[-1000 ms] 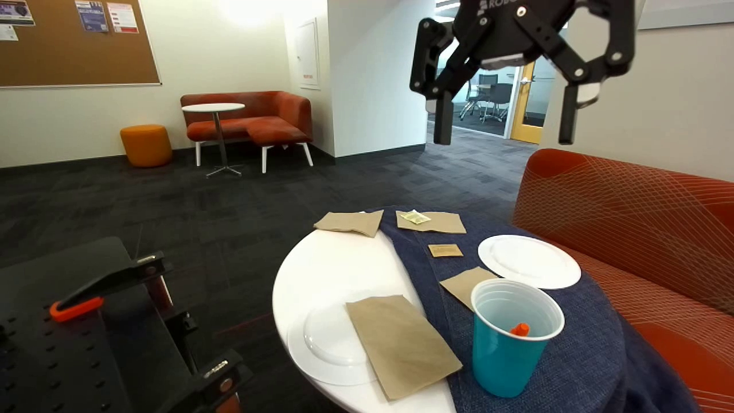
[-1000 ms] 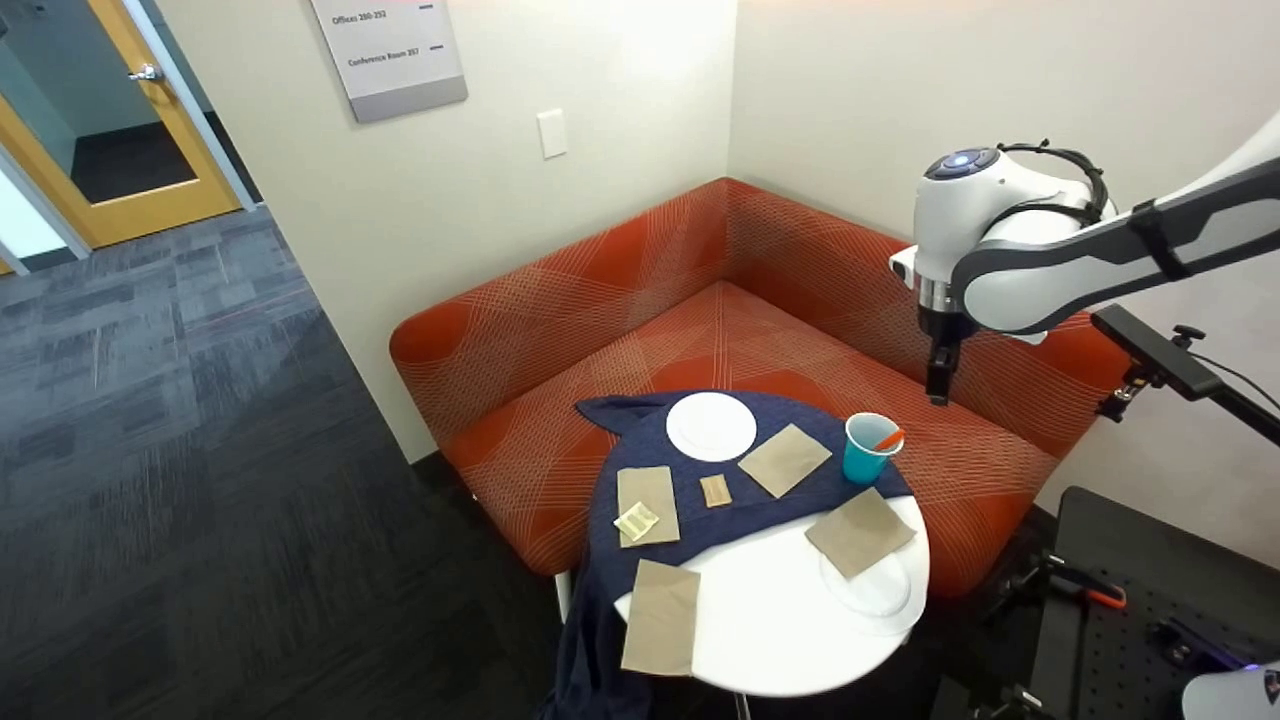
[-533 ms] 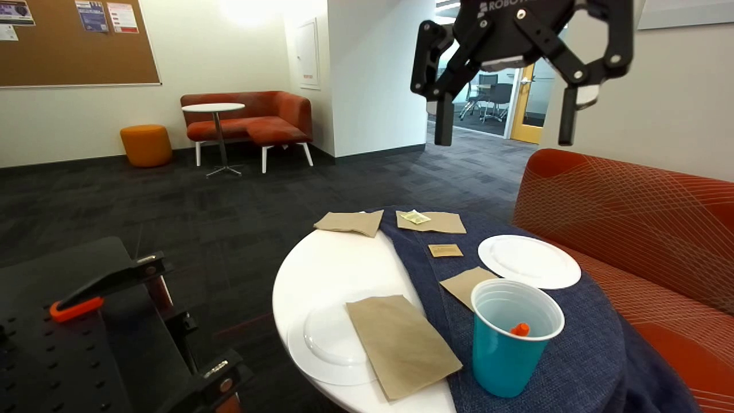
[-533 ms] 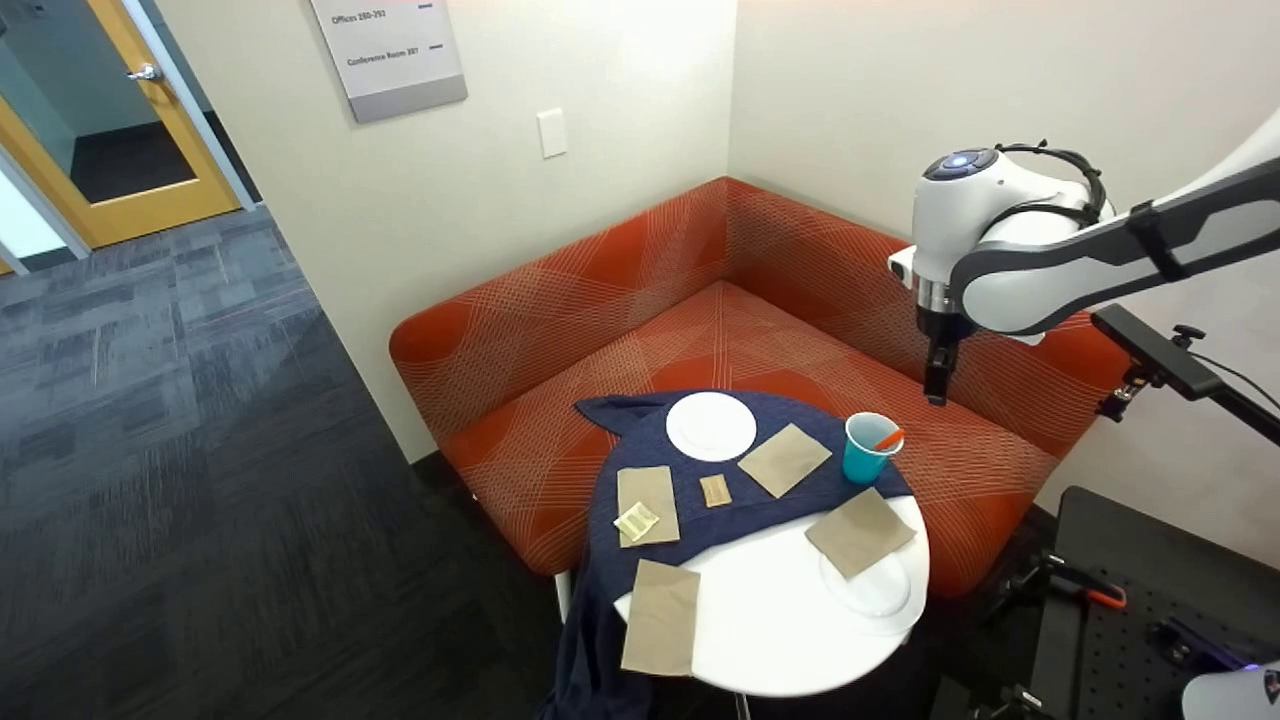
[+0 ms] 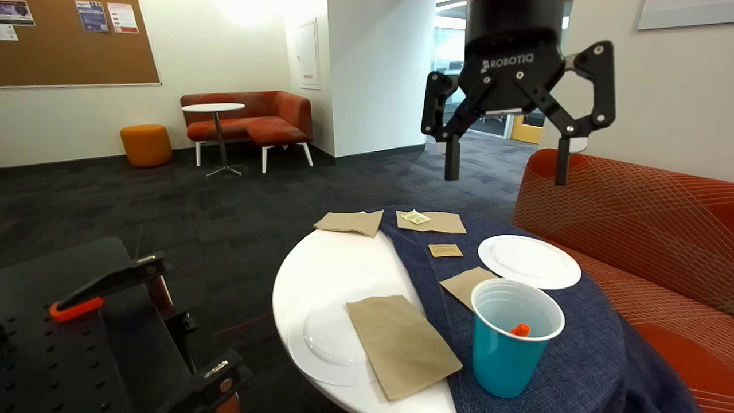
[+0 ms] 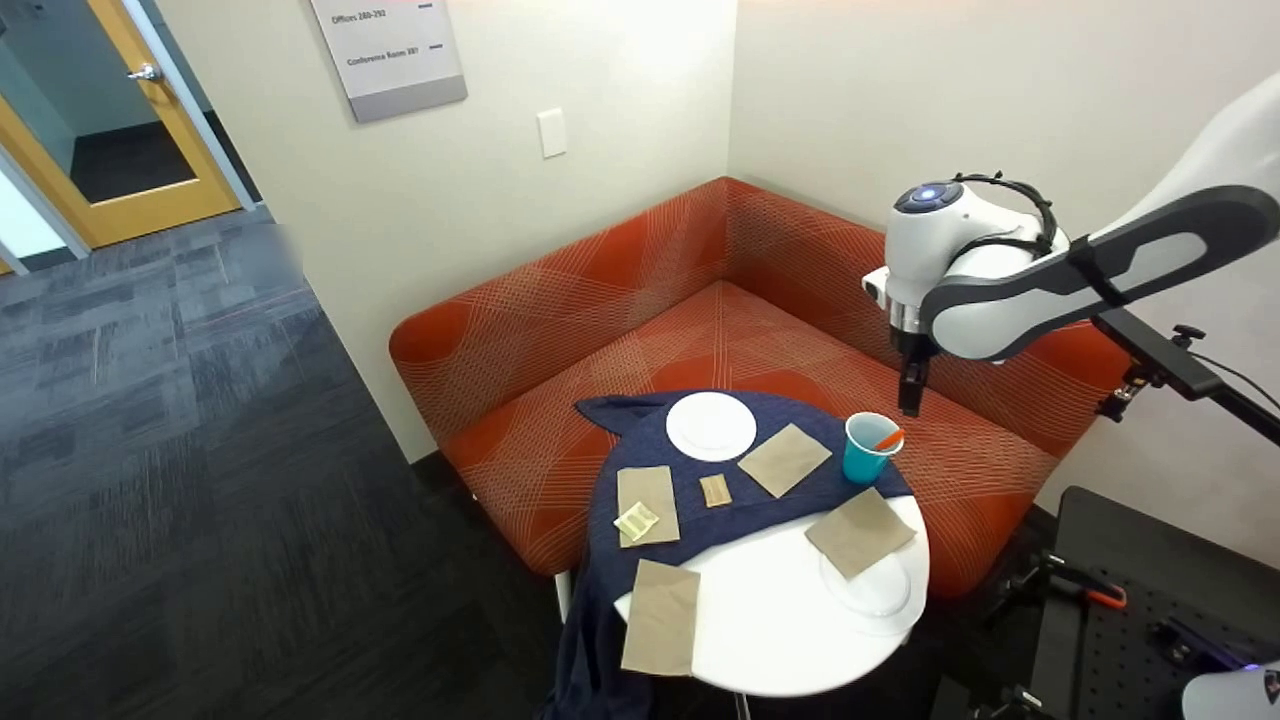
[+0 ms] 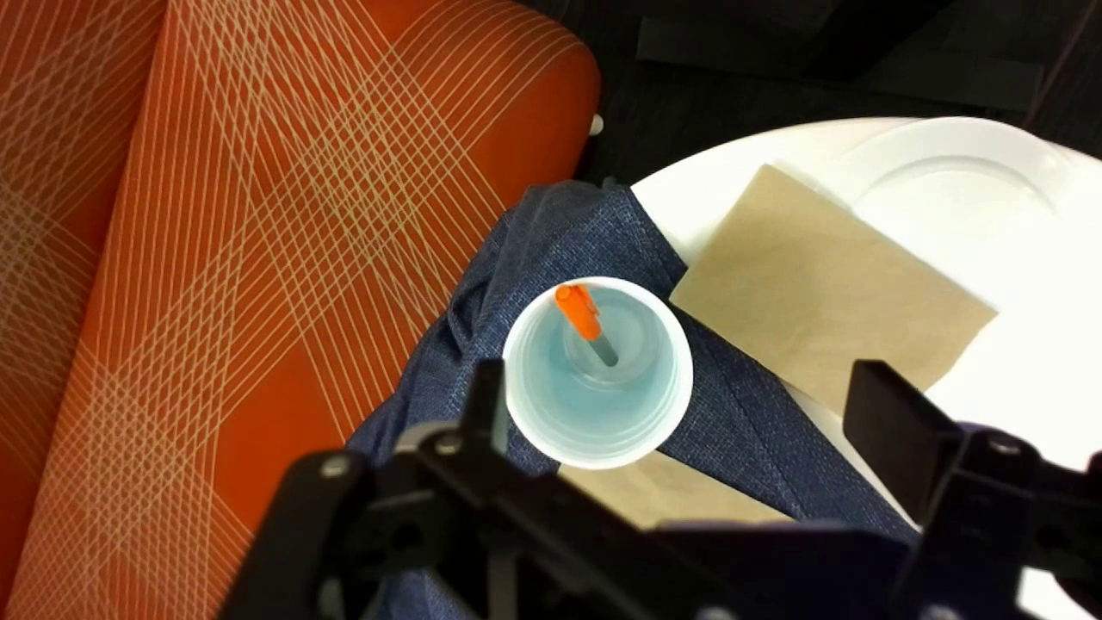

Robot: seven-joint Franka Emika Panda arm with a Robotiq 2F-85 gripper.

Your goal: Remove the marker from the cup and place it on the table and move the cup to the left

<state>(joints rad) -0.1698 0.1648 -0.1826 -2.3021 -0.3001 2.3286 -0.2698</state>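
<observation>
The teal cup (image 5: 507,361) stands upright on the navy cloth of the round table (image 5: 338,269), near its edge. It also shows in the other views (image 6: 862,466) (image 7: 594,422). The orange marker (image 7: 578,313) leans inside the cup against the rim, its grey end toward the cup's bottom. Its orange end shows in both exterior views (image 5: 520,330) (image 6: 889,440). My gripper (image 5: 507,180) is open and empty, pointing down, well above the table. In the wrist view the cup lies between the fingertips (image 7: 676,375), nearer the left finger (image 7: 484,396) and a little ahead.
Brown napkins (image 5: 404,347) (image 6: 785,460), white plates (image 5: 528,261) (image 6: 868,585) and small packets (image 5: 445,250) lie on the table. A red bench (image 6: 640,350) wraps behind it. A black cart (image 6: 1160,620) with a red-handled clamp (image 5: 77,308) stands beside the table.
My gripper has come down and moved closer over the table toward the cup, mostly in the last half second. It stays open. The cup and marker have not moved.
</observation>
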